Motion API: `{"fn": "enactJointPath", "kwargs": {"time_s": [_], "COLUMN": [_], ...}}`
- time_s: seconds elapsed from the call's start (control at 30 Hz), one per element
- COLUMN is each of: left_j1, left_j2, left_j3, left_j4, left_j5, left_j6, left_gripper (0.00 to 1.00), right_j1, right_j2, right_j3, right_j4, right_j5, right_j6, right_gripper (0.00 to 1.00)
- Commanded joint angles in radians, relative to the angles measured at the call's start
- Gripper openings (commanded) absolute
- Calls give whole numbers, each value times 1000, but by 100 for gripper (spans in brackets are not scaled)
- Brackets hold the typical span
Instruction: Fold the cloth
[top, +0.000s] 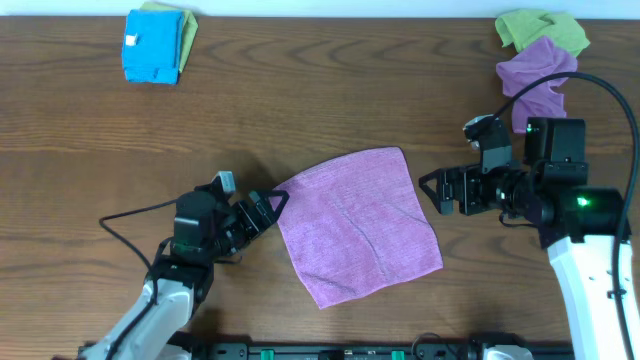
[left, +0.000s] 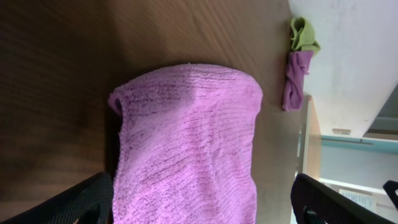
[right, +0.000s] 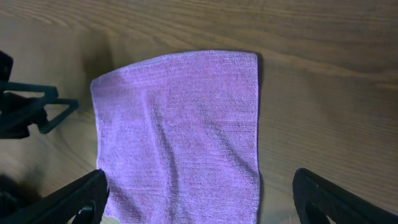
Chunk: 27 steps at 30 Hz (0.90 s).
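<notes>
Ribbed, matt pink cloth (top: 358, 224); smooth wood-grain table (top: 300, 100).

Left fingers (left: 81, 202), right fingers (right: 68, 202) spread wide

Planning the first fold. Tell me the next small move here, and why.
Probably close the left gripper on the near corner of the flat, pink-purple square microfibre cloth. The cloth lies spread and unfolded, both grippers are open and empty, and the left one sits right at that corner, while the right gripper stands apart from the cloth's right edge.
</notes>
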Motion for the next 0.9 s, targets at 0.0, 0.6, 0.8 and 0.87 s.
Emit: {"fn": "enactJointPath", "kwargs": {"time_s": [0.0,0.6,0.8,0.87], "left_j1": [-4,-4,-4,-4], "left_j2": [57,327,399,417], "left_j3": [12,159,259,300], "left_j4": [15,119,119,119], "left_j5": [15,59,58,57], "left_j6": [24,0,97,143], "left_gripper": [93,94,95,95], "right_j1": [-7,-7,-7,-7], "right_j2": [-5,-4,-4,-4], "right_j3": [18,18,18,18], "right_j4": [-3,5,6,6], "right_j5": [-18,-14,-14,-14], "right_j6": [-21,-36,-36,-37], "right_gripper": [95,94,94,94]}}
